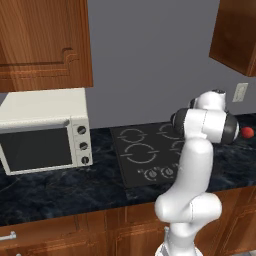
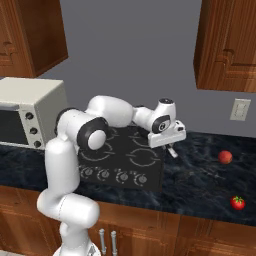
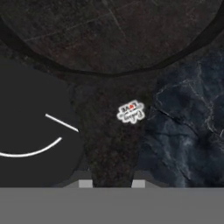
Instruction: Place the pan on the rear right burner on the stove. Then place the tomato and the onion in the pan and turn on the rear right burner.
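Left base view: the white arm [image 1: 192,165] rises before the stove [image 1: 145,155], a black glass cooktop set in a dark marble counter [image 1: 55,187]. A microwave [image 1: 45,131] stands at left; a red onion [image 1: 247,132] lies at the far right.

Right base view: the gripper [image 2: 171,149] hangs at the stove's right edge; the onion [image 2: 225,157] and a tomato [image 2: 237,202] lie well apart on the counter.

Hand view: the pan [image 3: 109,35] lies above, its handle [image 3: 114,140] running down between the fingertips [image 3: 85,183], jaws narrowed onto it.
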